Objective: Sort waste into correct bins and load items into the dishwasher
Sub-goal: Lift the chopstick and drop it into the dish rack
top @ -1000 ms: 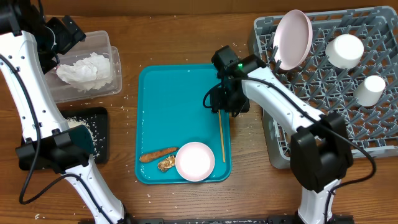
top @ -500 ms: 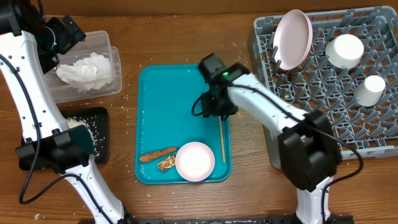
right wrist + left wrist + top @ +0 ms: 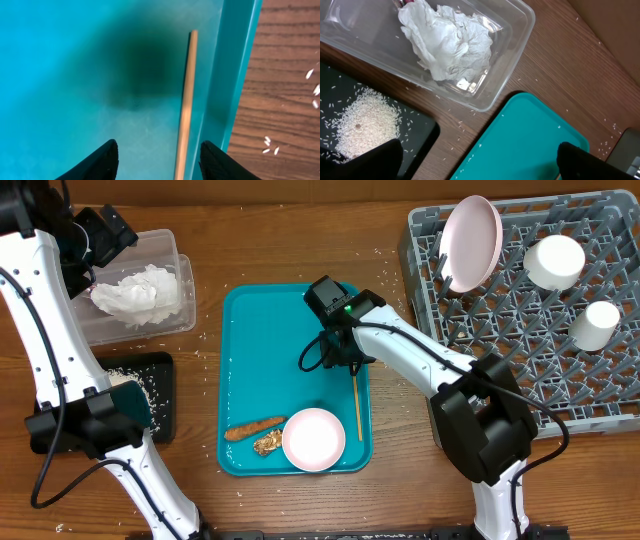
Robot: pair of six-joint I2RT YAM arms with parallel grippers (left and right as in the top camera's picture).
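My right gripper (image 3: 159, 156) hangs open just above the teal tray (image 3: 265, 340). A thin wooden stick (image 3: 185, 100) lies between its fingers, close to the right one and along the tray's right wall. In the overhead view this gripper (image 3: 330, 358) is over the stick's (image 3: 357, 402) upper end. A white bowl (image 3: 313, 439), an orange-brown strip (image 3: 253, 428) and a golden scrap (image 3: 266, 444) lie at the tray's front. My left gripper (image 3: 480, 167) is wide open and empty near the clear tub (image 3: 517, 30), which holds a crumpled napkin (image 3: 450, 42). Rice (image 3: 362, 125) lies in the black tray (image 3: 420, 125).
The grey dish rack (image 3: 500, 320) at the right holds an upright plate (image 3: 470, 242), an upturned bowl (image 3: 555, 260) and a cup (image 3: 602, 323). Loose rice grains (image 3: 270, 145) dot the wooden table beside the tray.
My right gripper has moved left, from the tray's right edge to over the tray by the stick's upper end. The left arm has not moved.
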